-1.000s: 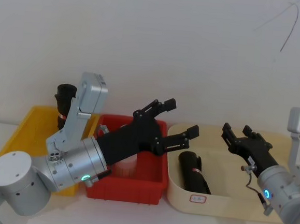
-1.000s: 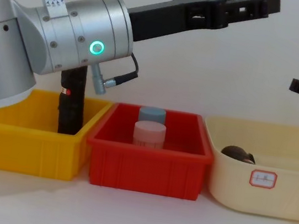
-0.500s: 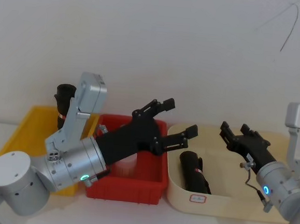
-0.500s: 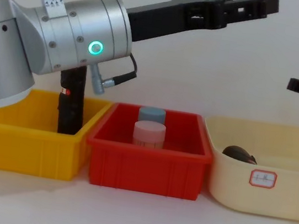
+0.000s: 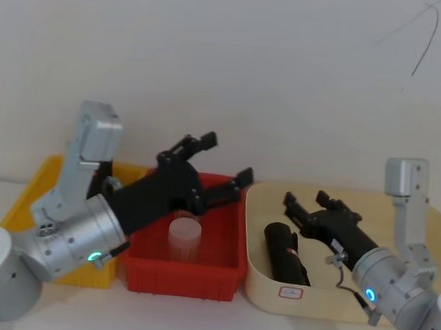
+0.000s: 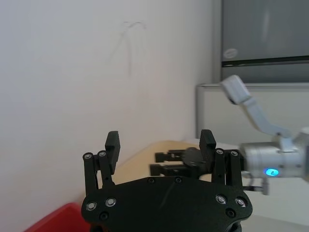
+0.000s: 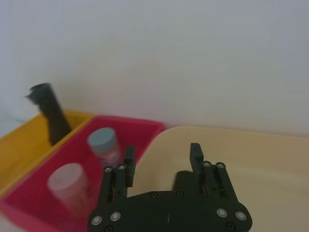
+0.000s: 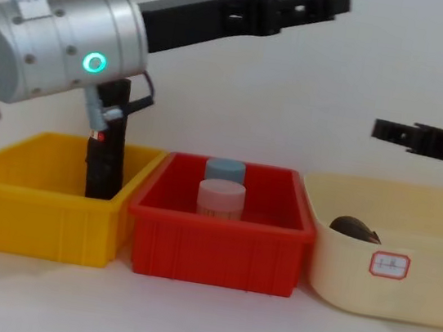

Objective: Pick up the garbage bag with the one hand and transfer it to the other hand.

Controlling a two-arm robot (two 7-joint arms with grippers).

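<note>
Black and crinkly, the garbage bag [image 8: 104, 168] stood upright at the back of the yellow bin [image 8: 32, 218], its top well above the rim. It looked light, soft and rather slick, so I'd have pinched it across the upper body, clear of the bin wall. The left gripper [image 5: 225, 158] hung spread wide above the red bin [image 5: 181, 280], and the right gripper [image 5: 306, 196] hovered, likewise spread, over the beige bin [image 5: 324, 299].

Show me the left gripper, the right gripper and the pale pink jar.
left gripper [image 5: 227, 156]: head view, midway between its open fingertips.
right gripper [image 5: 305, 197]: head view, midway between its open fingertips.
pale pink jar [image 5: 185, 228]: head view, on its round top.
</note>
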